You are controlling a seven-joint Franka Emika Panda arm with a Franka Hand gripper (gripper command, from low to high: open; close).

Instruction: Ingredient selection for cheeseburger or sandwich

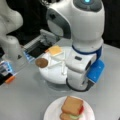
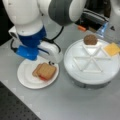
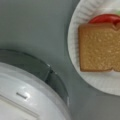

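The sandwich (image 1: 72,107) lies on a white round plate (image 1: 51,113) at a front view's bottom. It is a stack with a toast-brown bread slice on top and red and green showing at its edge. In the wrist view the top slice (image 3: 100,47) fills the right side, with the tomato (image 3: 105,18) peeking out behind it. My gripper (image 2: 51,62) hangs high above the table, between the sandwich (image 2: 45,71) and the divided tray (image 2: 91,75). It holds nothing that I can see. No fingers show in the wrist view.
The round white divided tray (image 1: 53,77) holds a yellow cheese slice (image 1: 55,50) and a brown patty (image 1: 41,62); both show again as cheese (image 2: 112,48) and patty (image 2: 90,39). A second robot's base (image 1: 11,48) and a grey device (image 1: 43,38) stand behind. A black perforated mat (image 2: 15,107) lies at a front view's bottom left.
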